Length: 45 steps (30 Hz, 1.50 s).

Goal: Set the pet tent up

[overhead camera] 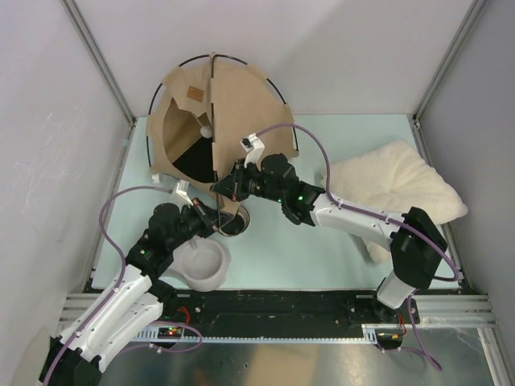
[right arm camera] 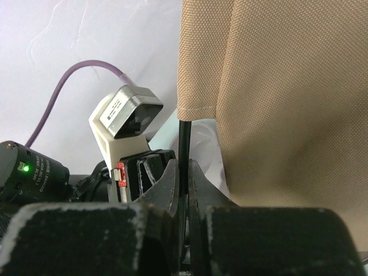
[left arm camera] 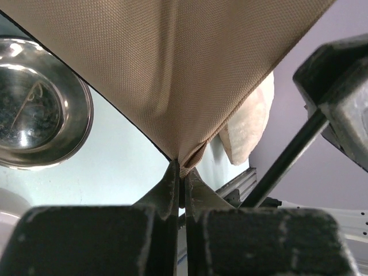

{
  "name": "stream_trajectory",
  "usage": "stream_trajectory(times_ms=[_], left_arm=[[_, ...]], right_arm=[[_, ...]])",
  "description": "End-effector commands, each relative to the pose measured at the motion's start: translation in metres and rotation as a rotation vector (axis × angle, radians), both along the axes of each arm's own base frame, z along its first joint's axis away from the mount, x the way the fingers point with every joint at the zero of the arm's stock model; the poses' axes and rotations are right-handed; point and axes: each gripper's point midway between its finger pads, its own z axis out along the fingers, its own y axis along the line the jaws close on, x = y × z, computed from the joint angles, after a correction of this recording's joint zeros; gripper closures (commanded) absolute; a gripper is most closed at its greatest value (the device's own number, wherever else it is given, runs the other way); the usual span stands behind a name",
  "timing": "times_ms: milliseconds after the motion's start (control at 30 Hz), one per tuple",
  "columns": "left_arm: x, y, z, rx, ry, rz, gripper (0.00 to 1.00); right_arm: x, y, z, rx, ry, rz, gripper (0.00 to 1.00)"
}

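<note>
The pet tent (overhead camera: 233, 112) stands at the back of the table, its tan fabric stretched over thin black poles, with a brown label patch (overhead camera: 194, 93) and a white pompom (overhead camera: 206, 131) in the dark doorway. My left gripper (left arm camera: 183, 171) is shut on a bottom corner of the tan fabric (left arm camera: 172, 69), at the tent's front edge (overhead camera: 211, 217). My right gripper (right arm camera: 185, 169) is shut on a black pole (right arm camera: 184, 141) just below the fabric hem (right arm camera: 198, 112), close beside the left gripper (overhead camera: 231, 186). That pole (left arm camera: 287, 158) also crosses the left wrist view.
A cream fluffy pillow (overhead camera: 398, 189) lies at the right. A grey double pet bowl (overhead camera: 201, 264) sits under my left arm, its steel dish (left arm camera: 34, 109) just beside the tent's corner. Frame posts and walls close in both sides.
</note>
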Motion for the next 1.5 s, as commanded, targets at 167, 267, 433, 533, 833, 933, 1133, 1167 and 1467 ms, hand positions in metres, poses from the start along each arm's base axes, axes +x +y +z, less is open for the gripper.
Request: stream_trajectory(times_ms=[167, 267, 433, 533, 833, 933, 1133, 1167, 1467], left_arm=[[-0.015, -0.012, 0.019, -0.074, 0.065, -0.083, 1.0], [-0.012, -0.009, 0.015, -0.071, 0.069, -0.063, 1.0], [-0.009, -0.005, 0.012, -0.067, 0.072, -0.045, 1.0], [-0.009, -0.004, 0.009, -0.063, 0.076, -0.04, 1.0], [-0.008, -0.001, -0.002, -0.045, 0.092, -0.031, 1.0], [-0.008, -0.001, -0.004, -0.042, 0.093, -0.031, 1.0], [-0.009, -0.001, -0.006, -0.04, 0.095, -0.033, 1.0], [-0.009, -0.001, -0.007, -0.038, 0.096, -0.033, 1.0], [-0.01, 0.0, -0.012, -0.03, 0.101, -0.035, 1.0]], right_arm=[[-0.005, -0.013, -0.007, -0.124, -0.116, -0.028, 0.78], [-0.013, -0.019, -0.016, -0.153, -0.106, -0.015, 0.62], [-0.031, -0.023, -0.026, -0.194, -0.097, 0.036, 0.5], [-0.044, -0.024, -0.034, -0.213, -0.095, 0.071, 0.47], [-0.058, -0.014, -0.038, -0.182, -0.079, 0.135, 0.53], [-0.059, -0.01, -0.037, -0.16, -0.073, 0.148, 0.55], [-0.059, -0.004, -0.038, -0.133, -0.053, 0.164, 0.55], [-0.059, -0.003, -0.038, -0.129, -0.051, 0.166, 0.55], [-0.057, 0.001, -0.044, -0.116, -0.021, 0.183, 0.87]])
